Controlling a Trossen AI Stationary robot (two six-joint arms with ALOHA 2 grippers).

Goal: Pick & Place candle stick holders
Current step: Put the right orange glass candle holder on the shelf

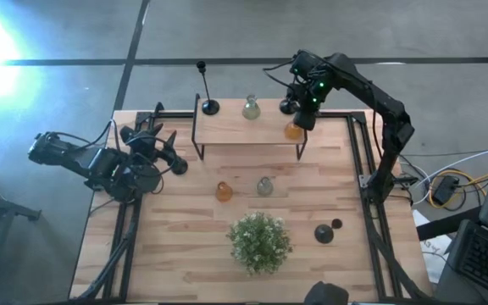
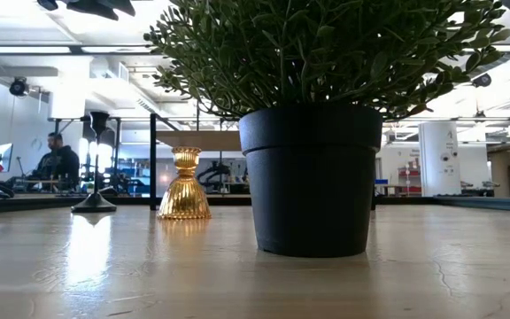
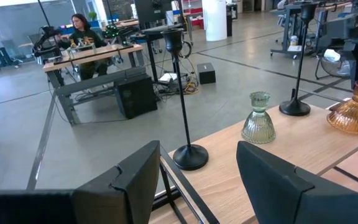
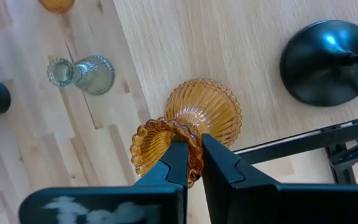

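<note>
Right gripper [image 4: 193, 163]: pinched on the rim of the amber glass holder [image 4: 194, 121] — its base sits on the raised shelf [image 1: 235, 129].
Step in hand: I'd judge placing — keep it upright, release only once settled.
Holder's place: directly under the fingertips; black domed base [image 4: 328, 62] just beside.
Left gripper [image 3: 197, 180]: wide apart, empty, waiting near the tall black holder [image 3: 182, 102].

Overhead camera looks straight down; low one sits behind the plant [image 2: 312, 89], both sharing the table [image 1: 185, 271].
</note>
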